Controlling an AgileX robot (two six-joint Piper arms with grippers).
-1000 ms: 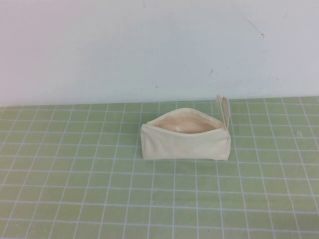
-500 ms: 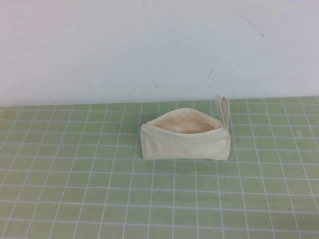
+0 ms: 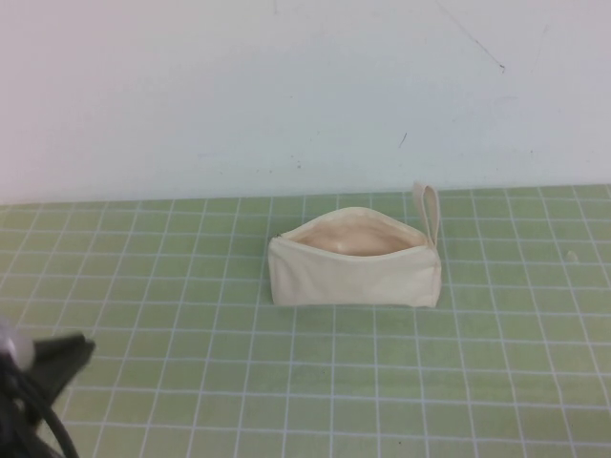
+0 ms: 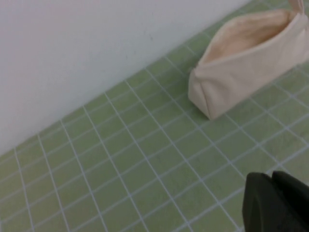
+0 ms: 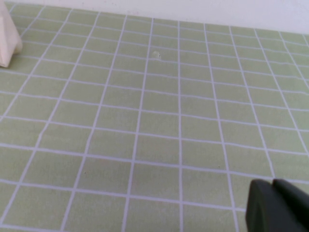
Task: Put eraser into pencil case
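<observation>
We see no eraser; the soft pencil case (image 3: 354, 259) gapes upward. Left claw (image 3: 52, 367) at 8 o'clock, right claw (image 5: 277, 208) low over tabletop (image 3: 286, 382): both look pressed together.

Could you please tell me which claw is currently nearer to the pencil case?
Probably the left. The left claw sits at the table's near-left corner, with open mat between it and the pencil case. The right claw is outside the high view; its camera catches only the case's edge.
</observation>
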